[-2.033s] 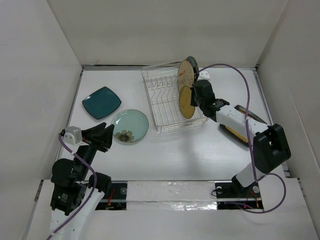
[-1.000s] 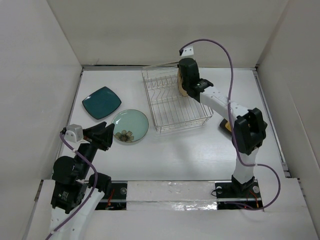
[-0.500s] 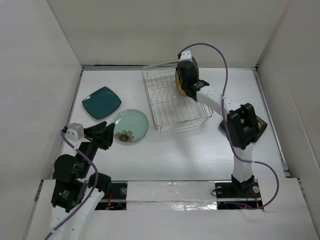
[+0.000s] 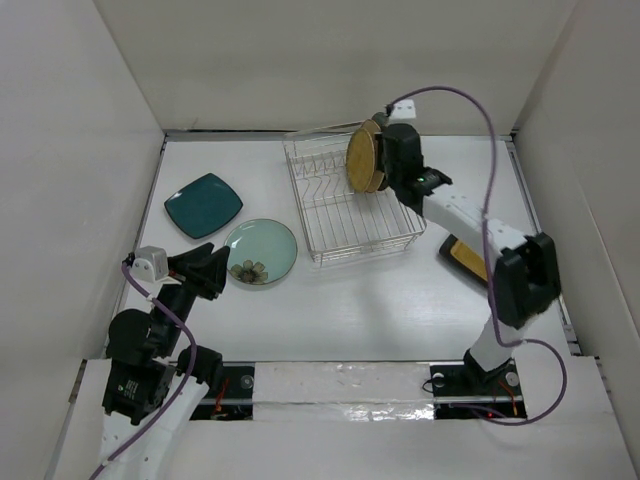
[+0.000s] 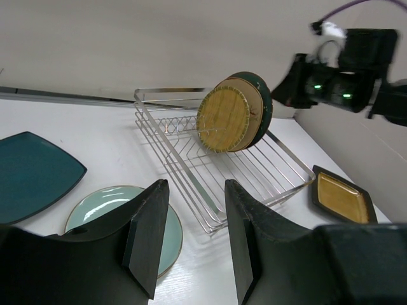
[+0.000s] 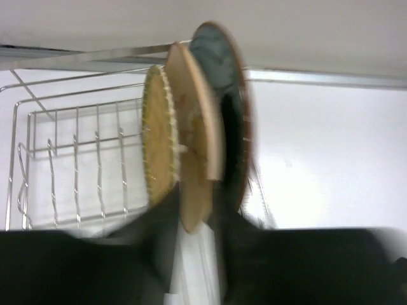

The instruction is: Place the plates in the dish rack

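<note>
Three plates stand upright at the back right of the dish rack (image 4: 365, 250): the small orange-yellow plate (image 4: 363, 160) in front, the tan plate (image 6: 194, 159) behind it, the teal round plate (image 6: 219, 89) last. My right gripper (image 4: 388, 163) is right behind them; in the blurred right wrist view its jaws (image 6: 194, 254) stand apart with the tan plate's lower edge in the gap. On the table lie the teal square plate (image 4: 203, 205), the pale green plate (image 4: 261, 252) and the black-rimmed yellow square plate (image 4: 460, 257), partly under the right arm. My left gripper (image 4: 205, 272) is open and empty beside the pale green plate.
The rack's front slots (image 5: 191, 171) hold nothing. White walls enclose the table on three sides. The right arm's purple cable (image 4: 470, 100) loops above the rack's back right corner.
My right gripper carried the orange-yellow plate to the rack's back, stood it in front of the tan plate and has let go, shifting slightly right. The left arm has not moved.
</note>
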`<state>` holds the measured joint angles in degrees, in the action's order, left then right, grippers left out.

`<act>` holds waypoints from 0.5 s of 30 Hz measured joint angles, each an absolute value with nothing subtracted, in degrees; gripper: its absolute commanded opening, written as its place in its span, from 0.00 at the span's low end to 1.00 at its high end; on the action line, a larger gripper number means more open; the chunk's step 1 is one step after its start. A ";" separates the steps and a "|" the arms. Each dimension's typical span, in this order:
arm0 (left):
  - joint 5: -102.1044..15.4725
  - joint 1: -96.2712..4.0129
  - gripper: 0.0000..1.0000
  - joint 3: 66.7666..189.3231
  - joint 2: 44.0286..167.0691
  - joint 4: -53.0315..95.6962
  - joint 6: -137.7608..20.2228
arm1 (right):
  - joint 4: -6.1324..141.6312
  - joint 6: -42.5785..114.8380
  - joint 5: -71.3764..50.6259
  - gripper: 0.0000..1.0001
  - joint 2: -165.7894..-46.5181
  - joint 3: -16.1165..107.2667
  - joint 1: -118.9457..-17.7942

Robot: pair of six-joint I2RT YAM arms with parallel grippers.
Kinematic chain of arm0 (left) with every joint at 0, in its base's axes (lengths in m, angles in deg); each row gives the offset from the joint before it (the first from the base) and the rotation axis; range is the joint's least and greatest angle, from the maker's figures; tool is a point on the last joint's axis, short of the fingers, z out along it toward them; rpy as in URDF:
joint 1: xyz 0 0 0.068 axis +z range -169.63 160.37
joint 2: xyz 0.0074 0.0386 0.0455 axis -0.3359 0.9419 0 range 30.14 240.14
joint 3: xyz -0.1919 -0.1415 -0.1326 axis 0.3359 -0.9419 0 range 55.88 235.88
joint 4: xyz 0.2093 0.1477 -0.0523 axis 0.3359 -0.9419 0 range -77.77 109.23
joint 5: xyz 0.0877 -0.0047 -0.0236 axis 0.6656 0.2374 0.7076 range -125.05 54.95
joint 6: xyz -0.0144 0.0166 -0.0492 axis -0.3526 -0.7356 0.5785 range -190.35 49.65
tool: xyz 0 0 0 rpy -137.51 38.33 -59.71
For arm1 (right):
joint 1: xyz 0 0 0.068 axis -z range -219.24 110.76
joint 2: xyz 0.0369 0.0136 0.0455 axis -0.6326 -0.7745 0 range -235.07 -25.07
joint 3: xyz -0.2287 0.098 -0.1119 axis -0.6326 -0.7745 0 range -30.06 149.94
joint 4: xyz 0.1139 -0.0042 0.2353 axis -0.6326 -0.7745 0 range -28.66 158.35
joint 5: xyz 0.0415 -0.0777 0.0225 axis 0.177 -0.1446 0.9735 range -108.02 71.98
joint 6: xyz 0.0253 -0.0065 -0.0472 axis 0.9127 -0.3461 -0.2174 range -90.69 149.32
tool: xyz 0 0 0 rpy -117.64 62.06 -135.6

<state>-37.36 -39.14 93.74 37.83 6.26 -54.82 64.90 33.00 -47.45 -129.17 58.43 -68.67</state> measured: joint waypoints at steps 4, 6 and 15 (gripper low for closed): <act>-37.40 -39.14 0.37 93.74 37.02 6.21 -54.82 | 68.22 40.25 -45.83 0.00 -109.98 41.73 -64.80; -37.40 -39.12 0.33 93.74 36.19 6.19 -54.82 | 70.43 45.24 -45.20 0.00 -99.59 32.00 -59.69; -37.38 -39.20 0.29 93.72 32.73 6.26 -54.82 | 68.40 64.14 -37.17 0.80 -76.19 -6.31 -24.63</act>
